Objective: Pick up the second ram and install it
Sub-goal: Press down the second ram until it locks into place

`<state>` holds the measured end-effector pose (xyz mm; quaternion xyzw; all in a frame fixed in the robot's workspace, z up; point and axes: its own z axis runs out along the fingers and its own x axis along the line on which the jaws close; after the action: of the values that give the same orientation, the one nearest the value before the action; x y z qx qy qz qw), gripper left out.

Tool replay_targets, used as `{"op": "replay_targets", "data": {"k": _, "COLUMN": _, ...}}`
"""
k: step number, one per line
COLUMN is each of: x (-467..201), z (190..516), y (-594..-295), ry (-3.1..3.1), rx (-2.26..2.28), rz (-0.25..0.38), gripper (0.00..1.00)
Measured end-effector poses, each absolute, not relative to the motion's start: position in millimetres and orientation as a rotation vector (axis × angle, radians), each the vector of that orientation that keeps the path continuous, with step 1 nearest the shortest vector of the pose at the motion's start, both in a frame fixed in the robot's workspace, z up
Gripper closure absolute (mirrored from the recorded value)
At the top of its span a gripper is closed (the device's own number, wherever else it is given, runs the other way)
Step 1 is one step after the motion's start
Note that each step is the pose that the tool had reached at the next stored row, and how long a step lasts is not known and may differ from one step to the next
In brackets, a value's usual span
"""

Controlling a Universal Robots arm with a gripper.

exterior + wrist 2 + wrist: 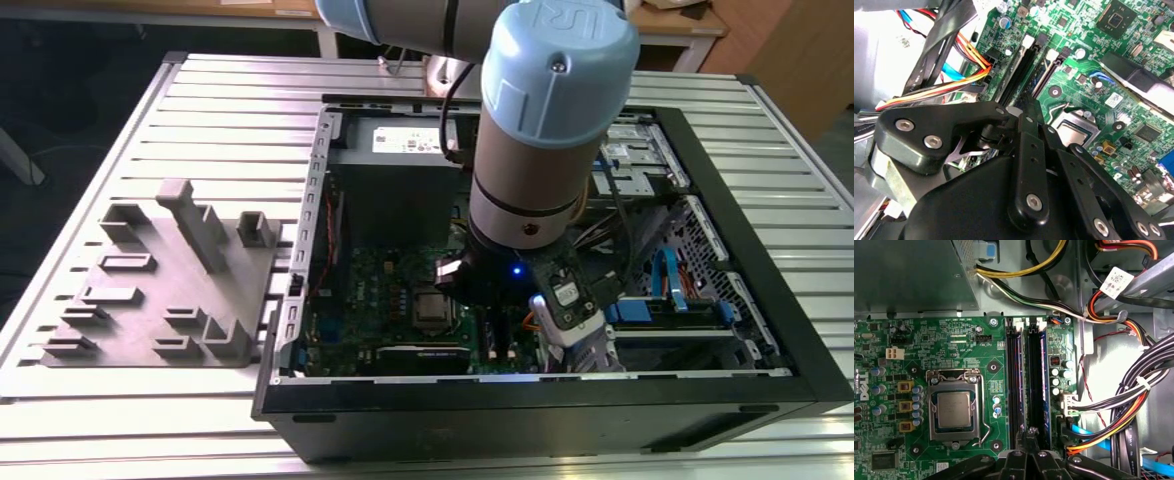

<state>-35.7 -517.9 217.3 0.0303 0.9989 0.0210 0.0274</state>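
My gripper (497,318) hangs low inside the open computer case (747,300), over the motherboard's long black memory slots (1015,385). In both wrist views its fingers are shut together, tips (1030,431) at one end of the slots (1021,65), with nothing visibly between them. A dark bluish ram stick (1042,370) stands edge-up in the outer slot beside the tips. I cannot tell whether it is the second ram. The gripper's black linkage (1026,165) hides the slot ends under it.
The grey holder block (174,290) sits on the slatted table at the exterior view's left. The processor socket (954,407) lies beside the slots. The grey power supply (909,275) and bundles of coloured cables (1134,400) crowd the case around the slots.
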Motion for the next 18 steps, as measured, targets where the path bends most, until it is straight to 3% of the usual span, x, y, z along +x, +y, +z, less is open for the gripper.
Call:
{"op": "replay_targets", "data": {"k": 6, "x": -35.7, "z": 219.3, "y": -517.7, "ry": 3.084, "rx": 0.094, "rz": 0.069, "gripper": 0.93}}
{"op": "replay_targets", "data": {"k": 18, "x": -35.7, "z": 253.8, "y": -518.0, "ry": 3.085, "rx": 0.094, "rz": 0.065, "gripper": 0.93}}
